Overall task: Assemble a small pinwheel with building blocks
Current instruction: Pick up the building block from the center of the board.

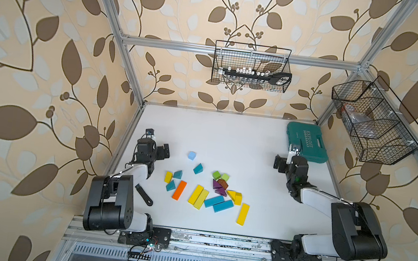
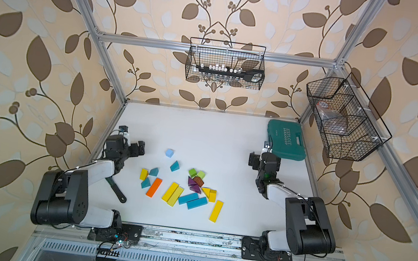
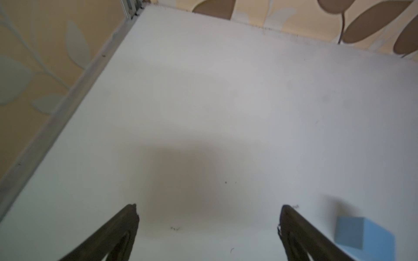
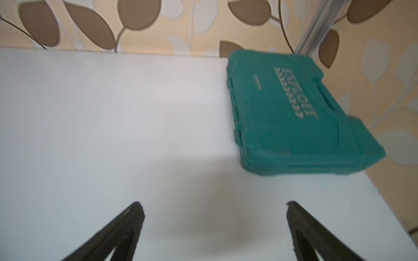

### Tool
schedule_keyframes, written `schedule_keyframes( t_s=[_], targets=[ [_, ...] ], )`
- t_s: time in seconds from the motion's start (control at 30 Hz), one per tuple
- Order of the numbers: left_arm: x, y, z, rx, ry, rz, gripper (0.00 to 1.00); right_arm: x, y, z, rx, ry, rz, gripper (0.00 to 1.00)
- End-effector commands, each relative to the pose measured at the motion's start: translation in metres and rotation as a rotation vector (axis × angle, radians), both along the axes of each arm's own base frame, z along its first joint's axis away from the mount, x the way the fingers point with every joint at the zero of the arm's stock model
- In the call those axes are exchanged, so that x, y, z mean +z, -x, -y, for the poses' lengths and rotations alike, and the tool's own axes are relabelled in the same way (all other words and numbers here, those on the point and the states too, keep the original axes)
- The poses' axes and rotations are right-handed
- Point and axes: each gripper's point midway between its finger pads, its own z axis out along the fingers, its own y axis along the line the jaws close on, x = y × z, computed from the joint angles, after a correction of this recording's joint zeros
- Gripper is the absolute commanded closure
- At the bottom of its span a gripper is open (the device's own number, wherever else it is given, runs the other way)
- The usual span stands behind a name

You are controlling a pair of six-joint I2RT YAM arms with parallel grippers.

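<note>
Both spread and empty, left pincer (image 3: 209,208) and right pincer (image 4: 214,203) should start with the orange bar (image 1: 179,190), pinched squarely across its narrow sides.

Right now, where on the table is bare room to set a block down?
The far half of the table is bare, between the light-blue cube, the teal case and the back wall. A strip before the front rail is also free. The middle is crowded with building blocks.
</note>
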Motion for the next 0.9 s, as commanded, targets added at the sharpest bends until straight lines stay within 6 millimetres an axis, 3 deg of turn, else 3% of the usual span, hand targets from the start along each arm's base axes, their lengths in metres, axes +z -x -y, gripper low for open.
schedule_keyframes(
  t_s=[0.0, 0.03, 0.1, 0.13, 0.17, 0.23, 0.33, 0.53, 0.63, 0.77, 0.87],
  targets=[
    [0.074, 0.016, -0.005, 0.163, 0.153, 0.047, 0.01, 0.050, 0.000, -0.015, 0.052, -0.096, 0.026, 0.00],
    [0.080, 0.024, -0.015, 0.290, 0.242, 0.041, 0.01, 0.057, 0.001, -0.008, -0.021, -0.164, 0.046, 0.00],
    [0.067, 0.067, -0.046, 0.699, 0.402, -0.065, 0.01, 0.047, 0.027, 0.032, -0.395, -0.381, 0.002, 0.00],
    [0.056, 0.090, -0.051, 0.801, 0.418, -0.156, 0.01, 0.036, 0.046, 0.047, -0.526, -0.415, -0.069, 0.00],
    [0.053, 0.089, -0.044, 0.747, 0.438, -0.220, 0.01, 0.029, 0.049, 0.045, -0.516, -0.429, -0.132, 0.00],
    [0.054, 0.067, -0.014, 0.520, 0.461, -0.306, 0.01, 0.024, 0.035, 0.014, -0.295, -0.412, -0.233, 0.00],
    [0.042, 0.065, 0.012, 0.419, 0.473, -0.470, 0.01, 0.013, 0.033, -0.026, -0.095, -0.493, -0.349, 0.00],
    [0.022, 0.063, 0.065, 0.236, 0.355, -0.663, 0.01, -0.004, 0.050, -0.097, 0.156, -0.594, -0.540, 0.00],
    [0.007, 0.060, 0.088, 0.150, 0.336, -0.744, 0.01, -0.013, 0.061, -0.123, 0.232, -0.544, -0.661, 0.00],
    [-0.014, 0.055, 0.111, 0.059, 0.274, -0.857, 0.01, -0.024, 0.084, -0.179, 0.476, -0.487, -0.821, 0.00],
    [-0.025, 0.053, 0.124, 0.003, 0.190, -0.912, 0.01, -0.029, 0.094, -0.197, 0.532, -0.451, -0.855, 0.00]
  ],
)
